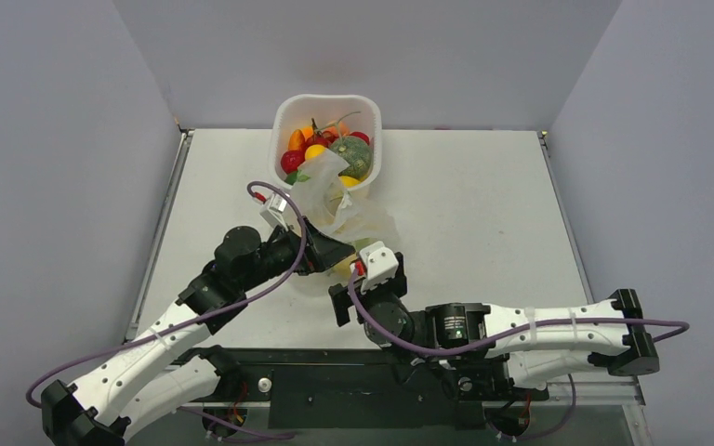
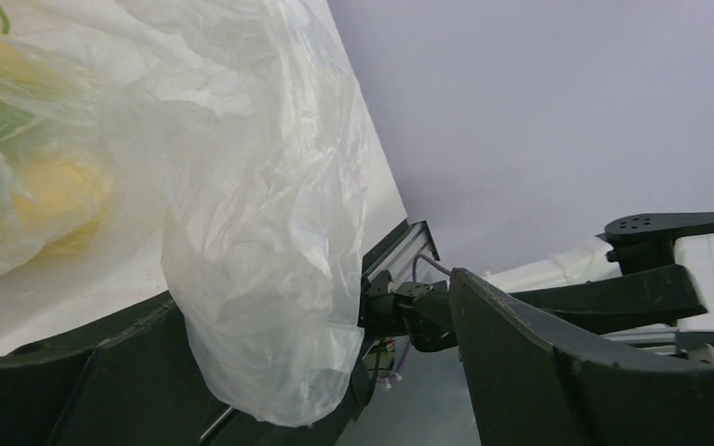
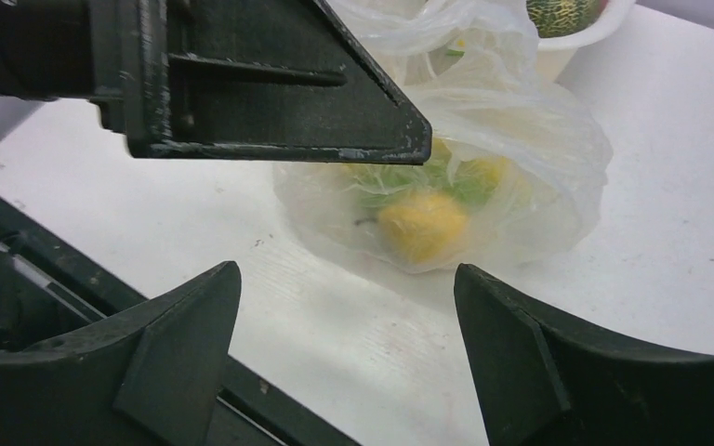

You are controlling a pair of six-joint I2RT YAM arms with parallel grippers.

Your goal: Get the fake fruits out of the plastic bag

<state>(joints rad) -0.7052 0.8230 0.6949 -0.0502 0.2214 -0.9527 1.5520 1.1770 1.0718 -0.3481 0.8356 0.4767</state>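
The plastic bag [image 1: 342, 206] lies crumpled on the table just in front of the white tub, its top leaning on the tub's near wall. Through the film of the plastic bag [image 3: 511, 139] I see the fake fruits: a yellow roundish one [image 3: 423, 223] and something green. My left gripper [image 1: 333, 251] is at the bag's near left side. It is open, and a loose fold of the bag [image 2: 270, 307] hangs between its fingers [image 2: 558, 372], against the left one. My right gripper [image 3: 346, 274] stands open and empty just short of the bag.
The white tub [image 1: 284, 116] at the back centre holds a red round fruit [image 1: 291, 160], a ribbed grey-green squash [image 1: 351, 156] and orange and yellow pieces. The left gripper's finger [image 3: 270, 84] crosses the top of the right wrist view. Grey walls enclose the table [image 1: 483, 214].
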